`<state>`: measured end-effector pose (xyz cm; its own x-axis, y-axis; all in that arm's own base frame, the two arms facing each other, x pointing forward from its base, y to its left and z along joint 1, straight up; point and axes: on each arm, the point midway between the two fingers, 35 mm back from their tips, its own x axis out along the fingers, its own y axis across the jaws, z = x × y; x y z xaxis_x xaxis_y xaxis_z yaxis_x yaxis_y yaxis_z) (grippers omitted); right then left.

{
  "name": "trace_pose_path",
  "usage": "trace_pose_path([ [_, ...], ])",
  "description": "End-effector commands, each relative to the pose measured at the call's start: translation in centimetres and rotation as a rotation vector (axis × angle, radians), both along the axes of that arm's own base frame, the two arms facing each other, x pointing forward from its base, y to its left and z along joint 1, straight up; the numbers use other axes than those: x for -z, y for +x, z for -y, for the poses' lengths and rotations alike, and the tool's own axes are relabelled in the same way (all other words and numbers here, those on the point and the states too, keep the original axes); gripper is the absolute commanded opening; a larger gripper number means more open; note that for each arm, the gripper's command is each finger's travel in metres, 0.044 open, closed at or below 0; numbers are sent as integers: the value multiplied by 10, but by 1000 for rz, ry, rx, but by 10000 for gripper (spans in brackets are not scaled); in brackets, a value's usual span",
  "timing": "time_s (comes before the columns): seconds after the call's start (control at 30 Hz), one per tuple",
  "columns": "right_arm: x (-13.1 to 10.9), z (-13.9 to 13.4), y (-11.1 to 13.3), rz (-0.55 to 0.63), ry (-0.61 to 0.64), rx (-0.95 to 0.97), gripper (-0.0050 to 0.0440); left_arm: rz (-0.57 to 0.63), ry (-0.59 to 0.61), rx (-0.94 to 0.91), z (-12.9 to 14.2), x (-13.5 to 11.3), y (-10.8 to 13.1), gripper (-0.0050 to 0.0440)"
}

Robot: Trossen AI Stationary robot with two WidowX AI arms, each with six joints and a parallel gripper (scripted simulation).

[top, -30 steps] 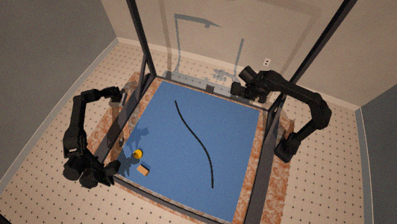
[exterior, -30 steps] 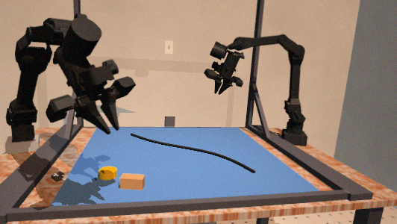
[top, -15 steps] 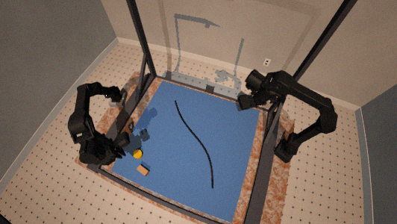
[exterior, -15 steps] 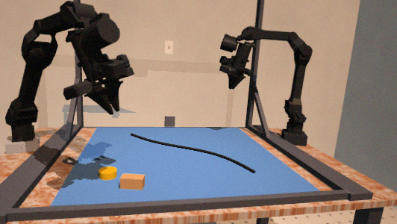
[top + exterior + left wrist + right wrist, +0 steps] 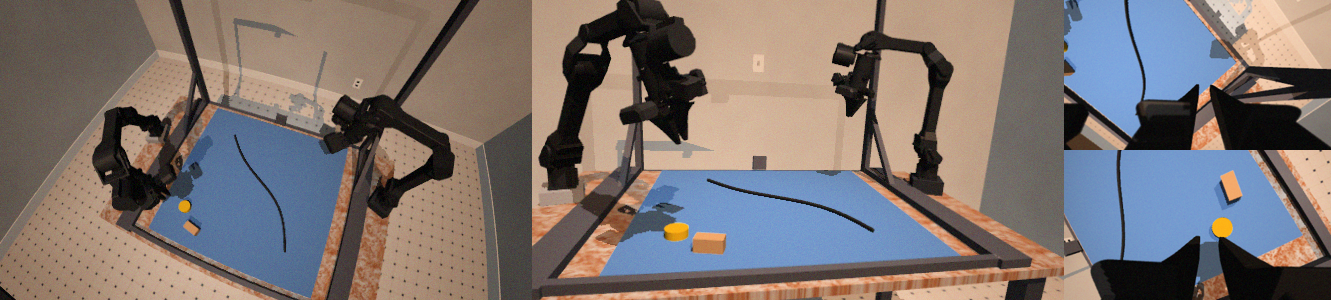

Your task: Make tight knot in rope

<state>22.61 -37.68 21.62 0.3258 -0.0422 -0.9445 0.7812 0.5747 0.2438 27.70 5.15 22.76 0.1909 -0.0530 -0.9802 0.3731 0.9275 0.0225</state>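
A thin black rope (image 5: pixel 257 176) (image 5: pixel 782 198) (image 5: pixel 1144 80) (image 5: pixel 1123 223) lies on the blue mat (image 5: pixel 230 230) (image 5: pixel 882 200) in a loose S-curve. It has no crossing, loop or knot, and both ends are free. My left gripper (image 5: pixel 850 115) (image 5: pixel 1204 87) hangs high at the right of the top and exterior views, clear of the rope. Its fingers stand slightly apart with nothing between them. My right gripper (image 5: pixel 681 141) (image 5: pixel 1209 240) hangs at the left of the top and exterior views, above the mat's edge near the yellow disc. Its fingers are also slightly apart and empty.
A yellow disc (image 5: pixel 184 206) (image 5: pixel 676 232) (image 5: pixel 1222 227) and an orange block (image 5: pixel 191 227) (image 5: pixel 709 243) (image 5: pixel 1231 185) sit beside each other on the mat, to the rope's left in the top and exterior views. Dark frame rails (image 5: pixel 200 264) (image 5: pixel 772 281) edge the table, with uprights behind.
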Motion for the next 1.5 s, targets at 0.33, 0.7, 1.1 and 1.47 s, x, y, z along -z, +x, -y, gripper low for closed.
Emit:
trace_pose_path([
  [0.33, -16, -5, 0, 19, -33, -11, 85, 31, 9, -14, -1, -10, -2, 85],
  [0.7, -16, -5, 0, 19, -33, -11, 85, 15, 26, -21, -24, 2, 11, 85],
  [1.1, -16, -5, 0, 19, -33, -11, 85, -61, 80, 2, -135, 60, 44, 85],
  [1.47, -16, -5, 0, 19, -33, -11, 85, -126, 97, 67, -232, 121, 40, 85],
])
